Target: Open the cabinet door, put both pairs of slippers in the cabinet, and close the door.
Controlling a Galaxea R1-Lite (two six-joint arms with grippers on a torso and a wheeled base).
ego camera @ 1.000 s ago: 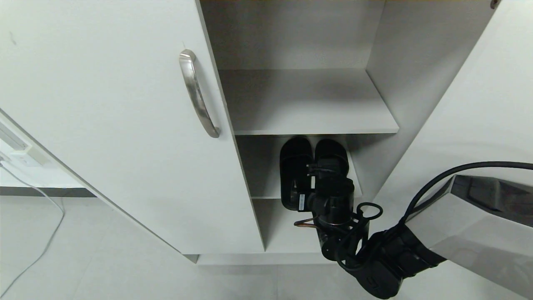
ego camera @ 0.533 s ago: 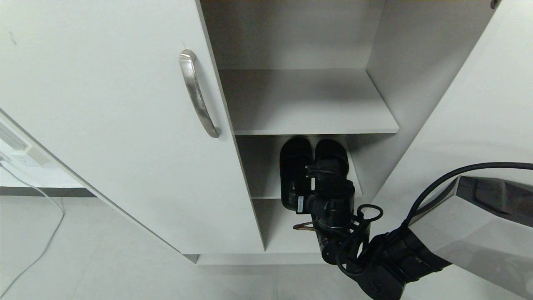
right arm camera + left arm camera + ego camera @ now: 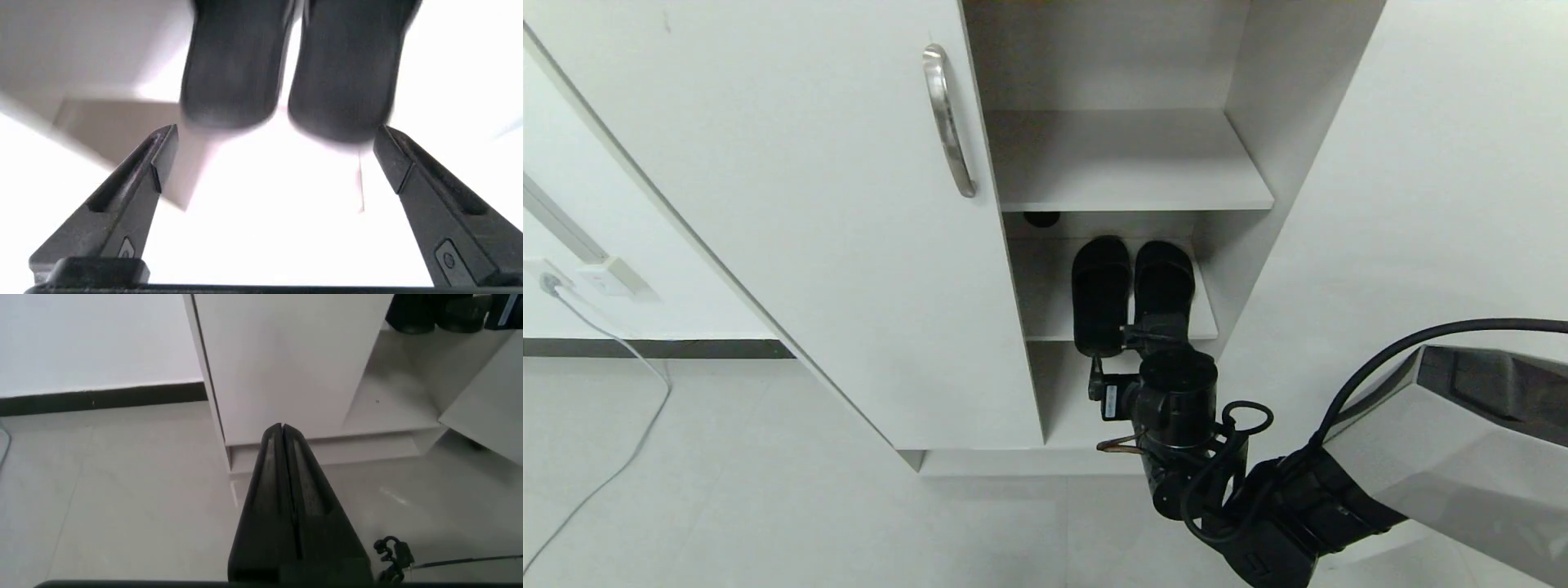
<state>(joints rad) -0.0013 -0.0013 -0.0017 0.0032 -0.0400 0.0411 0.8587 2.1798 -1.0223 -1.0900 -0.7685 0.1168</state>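
**One pair of slippers is on the shelf, and the right gripper is empty in front of it**

The white cabinet stands with its left door shut and its right door swung wide open. The open door is on the right arm's side.

A pair of black slippers lies on the middle shelf, under the big top shelf. The two slippers lie side by side, very close together. Their long way runs from the front of the shelf to the back. The near ends sit right at the front edge.

The right gripper is just in front of that edge, close to the near ends of the slippers. Its fingers are spread wide apart and hold nothing. The slippers are straight ahead of it, deeper in the cabinet.

The left gripper has its fingers pressed together and is empty. It points at the floor in front of the bottom of the cabinet, well away from the slippers.

I think this pair is put away. The right arm is much nearer the slippers and the open door, so it looks best placed for whatever comes next.

A small dark thing sits far back under the top shelf. It is too small to tell what it is.
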